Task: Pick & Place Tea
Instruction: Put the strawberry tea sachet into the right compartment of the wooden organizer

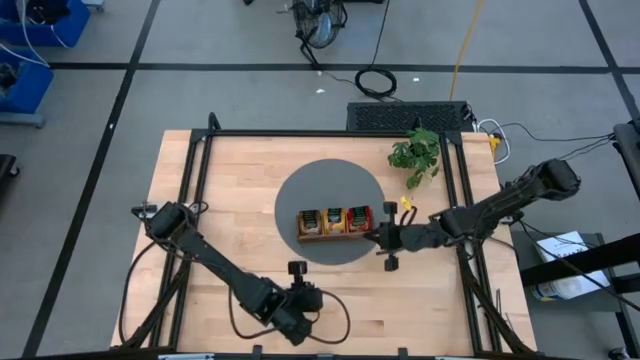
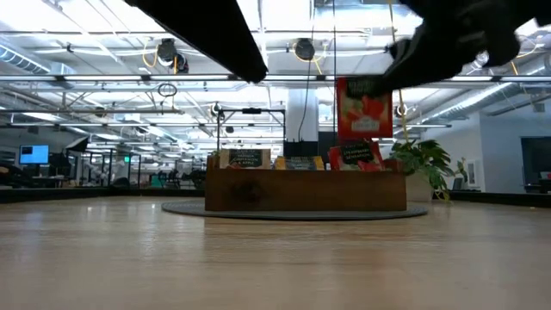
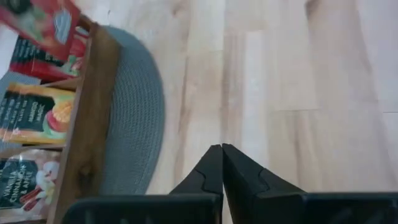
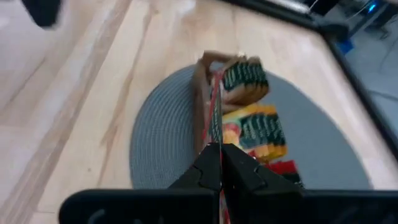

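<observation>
One long wooden tray point(image 1: 334, 236) with three compartments lies on a round grey mat point(image 1: 300, 195) at the middle of the table point(image 1: 200, 190). Seen from above, each compartment holds a stack of tea sachets: the green-labelled ones point(image 1: 310, 220) at the 9 o'clock end, the orange-yellow ones point(image 1: 334, 219) in the middle, the red ones point(image 1: 358, 217) at the 3 o'clock end. How many sachets sit in each stack cannot be told.

One more red sachet point(image 2: 364, 107) hangs in the air above the red end of the tray in the low view, clear of the stack below it. The right gripper point(image 4: 219, 163) has its two fingers pressed together on the thin edge of this sachet, at the 3 o'clock end of the tray.

The left gripper point(image 3: 222, 163) waits over bare wood at about 6 o'clock from the mat, near the table's front edge, its two fingers together with nothing between them.

One small potted plant point(image 1: 417, 153) stands at about 2 o'clock from the mat.
</observation>
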